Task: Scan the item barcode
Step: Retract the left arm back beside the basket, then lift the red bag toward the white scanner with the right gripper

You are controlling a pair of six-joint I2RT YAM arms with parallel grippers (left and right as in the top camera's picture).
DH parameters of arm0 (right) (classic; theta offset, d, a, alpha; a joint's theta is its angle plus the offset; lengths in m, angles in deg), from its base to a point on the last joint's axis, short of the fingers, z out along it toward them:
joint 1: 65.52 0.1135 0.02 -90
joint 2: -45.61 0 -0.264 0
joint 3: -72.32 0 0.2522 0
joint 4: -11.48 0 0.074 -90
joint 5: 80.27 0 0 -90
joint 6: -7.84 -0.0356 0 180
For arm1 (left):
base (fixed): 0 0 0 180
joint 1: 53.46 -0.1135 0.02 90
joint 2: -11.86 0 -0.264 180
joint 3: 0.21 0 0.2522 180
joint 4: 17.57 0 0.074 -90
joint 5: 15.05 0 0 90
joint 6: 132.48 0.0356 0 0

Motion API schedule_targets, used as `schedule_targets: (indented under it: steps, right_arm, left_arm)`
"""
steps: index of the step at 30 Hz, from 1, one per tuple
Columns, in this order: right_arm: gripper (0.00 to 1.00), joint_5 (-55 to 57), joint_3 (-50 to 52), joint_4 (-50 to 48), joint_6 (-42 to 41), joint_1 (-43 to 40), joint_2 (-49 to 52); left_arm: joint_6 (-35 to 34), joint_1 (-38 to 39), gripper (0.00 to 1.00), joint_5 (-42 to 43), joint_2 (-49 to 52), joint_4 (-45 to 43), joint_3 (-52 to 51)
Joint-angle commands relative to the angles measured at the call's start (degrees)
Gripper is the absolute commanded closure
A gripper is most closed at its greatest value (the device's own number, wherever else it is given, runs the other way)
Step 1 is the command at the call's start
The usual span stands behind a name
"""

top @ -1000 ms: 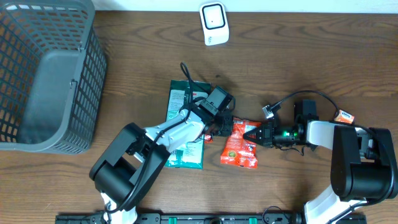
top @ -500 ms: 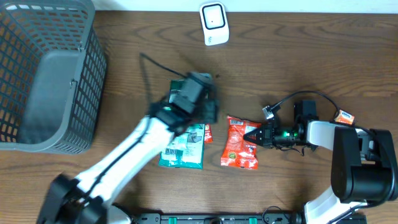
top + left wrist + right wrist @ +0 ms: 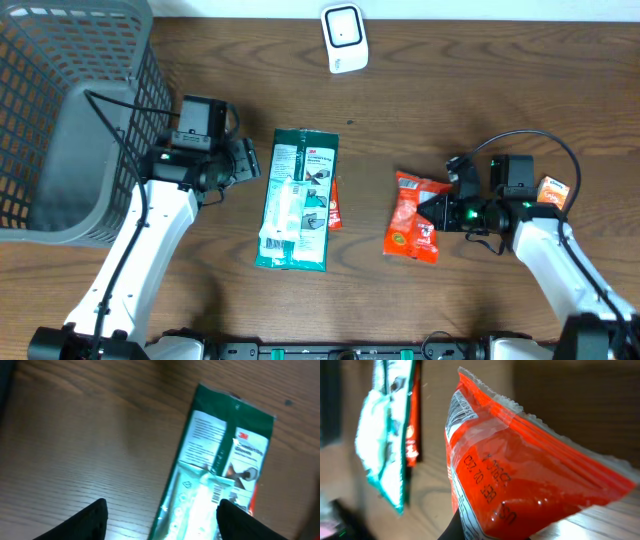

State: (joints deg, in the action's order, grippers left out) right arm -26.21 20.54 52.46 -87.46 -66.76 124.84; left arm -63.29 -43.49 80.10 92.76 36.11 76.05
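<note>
A red snack packet [image 3: 415, 228] is pinched at its right edge by my right gripper [image 3: 441, 213], which is shut on it. In the right wrist view the packet [image 3: 520, 470] fills the frame, tilted up off the wood, with a barcode [image 3: 457, 414] near its top left corner. A white scanner [image 3: 344, 38] stands at the back edge of the table. My left gripper [image 3: 246, 162] is open, empty and left of a green packet [image 3: 298, 198]. In the left wrist view the green packet [image 3: 225, 465] lies flat ahead of the open left gripper [image 3: 162, 512].
A grey mesh basket [image 3: 70, 120] takes up the far left. A small orange item [image 3: 555, 187] lies by the right arm. The green packet [image 3: 385, 450] and a thin red strip under it lie between the arms.
My left arm has pulled back to the left, away from the packets, and its jaws have opened. My right gripper has carried the red packet to the right.
</note>
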Motion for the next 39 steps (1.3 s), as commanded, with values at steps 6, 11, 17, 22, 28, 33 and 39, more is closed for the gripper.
schedule_targets:
  steps: [6, 11, 17, 22, 28, 33, 39]
  right_arm:
    - [0.99, 7.2, 0.1, 1.4, -2.6, 2.6, -4.3]
    - [0.99, 6.5, 0.1, 2.1, -2.6, 2.6, -4.3]
    - [0.99, 6.5, 0.1, 2.0, -3.7, 2.6, -4.3]
    - [0.99, 6.6, 0.1, 1.5, -3.7, 2.6, -4.3]
    - [0.99, 7.4, 0.1, 1.9, -4.1, 2.6, -4.3]
    - [0.99, 7.4, 0.0, 1.5, -5.3, 2.6, -5.1]
    - [0.99, 10.2, -2.3, 5.9, -3.8, 4.0, -5.8]
  left_arm:
    - [2.8, -1.1, 0.17, -0.5, 0.4, 0.4, 0.8]
    - [2.8, -1.1, 0.17, -0.5, 0.4, 0.4, 0.8]
    - [2.8, -1.1, 0.17, -0.5, 0.4, 0.4, 0.8]
    - [2.8, -1.1, 0.17, -0.5, 0.4, 0.4, 0.8]
    - [2.8, -1.1, 0.17, -0.5, 0.4, 0.4, 0.8]
    - [2.8, -1.1, 0.17, -0.5, 0.4, 0.4, 0.8]
    - [2.8, -1.1, 0.17, -0.5, 0.4, 0.4, 0.8]
